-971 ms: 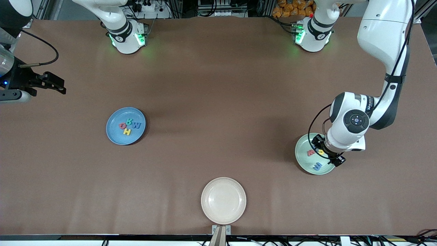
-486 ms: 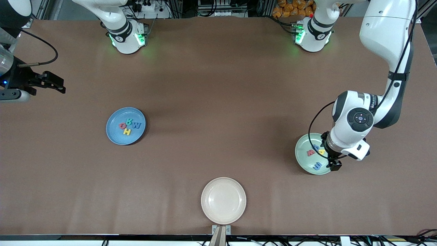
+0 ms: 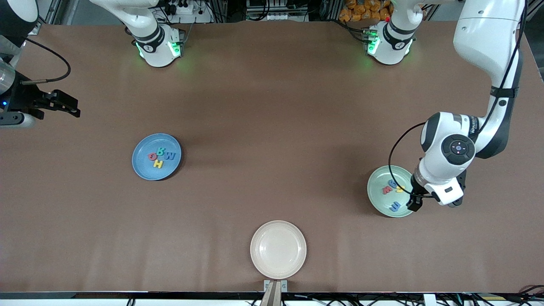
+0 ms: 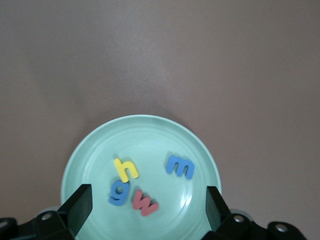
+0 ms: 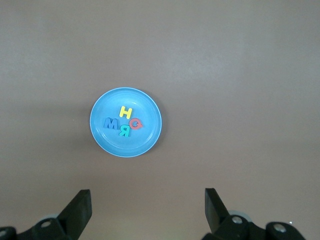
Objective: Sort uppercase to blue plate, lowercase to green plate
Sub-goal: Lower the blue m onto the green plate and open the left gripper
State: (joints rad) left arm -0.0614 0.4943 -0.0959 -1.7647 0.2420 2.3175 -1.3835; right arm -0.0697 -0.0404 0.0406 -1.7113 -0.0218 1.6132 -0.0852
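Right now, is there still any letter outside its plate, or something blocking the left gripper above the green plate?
No. All four lowercase lie in the green plate under the open, empty left gripper; four uppercase lie in the blue plate. Nothing visible blocks.

Even, bright overhead light, no hard glare. Soft shadows under left arm [image 3: 480, 85] and beside blue plate [image 3: 140, 168] on table [image 3: 272, 127]. Green LED glow at both bases. Faint sheen on cream plate [image 3: 259, 259]. Wrist views slightly soft, mild vignetting toward corners.
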